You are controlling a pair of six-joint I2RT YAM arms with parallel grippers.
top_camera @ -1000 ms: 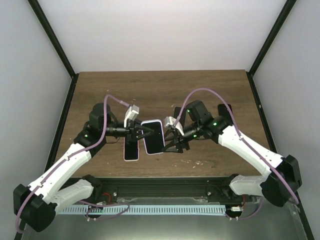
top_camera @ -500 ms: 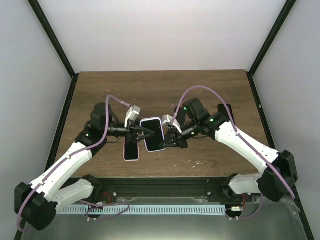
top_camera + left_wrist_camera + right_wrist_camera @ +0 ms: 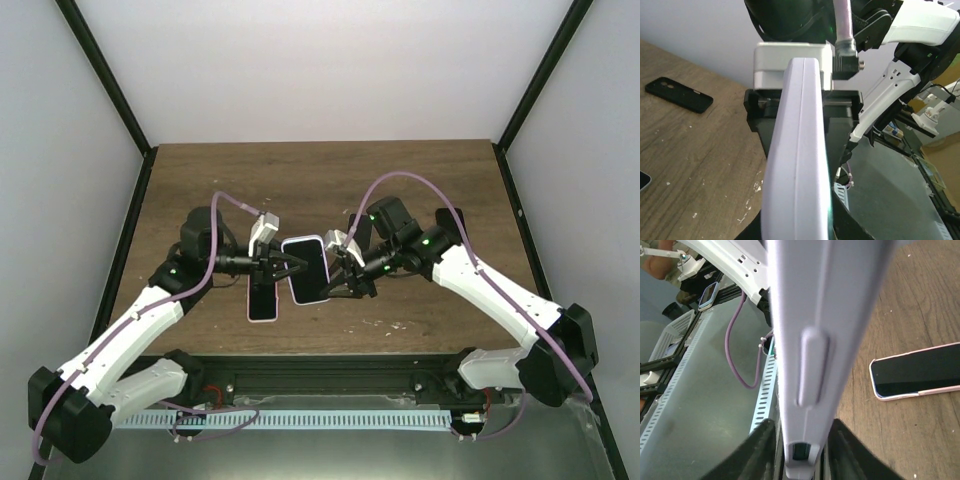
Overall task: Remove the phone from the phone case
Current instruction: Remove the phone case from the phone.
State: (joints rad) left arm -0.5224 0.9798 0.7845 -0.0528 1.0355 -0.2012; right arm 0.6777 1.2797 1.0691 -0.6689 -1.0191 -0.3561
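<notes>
Nearest the arm bases, a second phone (image 3: 263, 302) with a pink rim lies flat on the wooden table (image 3: 330, 180), screen up and dark, just left of the held one. In the right wrist view it lies to the right (image 3: 920, 372).

Just beyond it, between the two arms and off the table, is the phone (image 3: 305, 268), screen up and still inside its pale lilac phone case (image 3: 800, 165). The left gripper (image 3: 288, 264) is clenched on the case's left edge. The right gripper (image 3: 338, 282) is open around the right edge, with a black finger (image 3: 757, 450) near each face of the case. The right wrist view runs along that edge and shows a long raised side button (image 3: 812, 365) and a small opening at the end farthest from the camera. No lettering is legible on it.

Farther back, a black case (image 3: 680, 95) lies flat on the wood, well apart from the others.
</notes>
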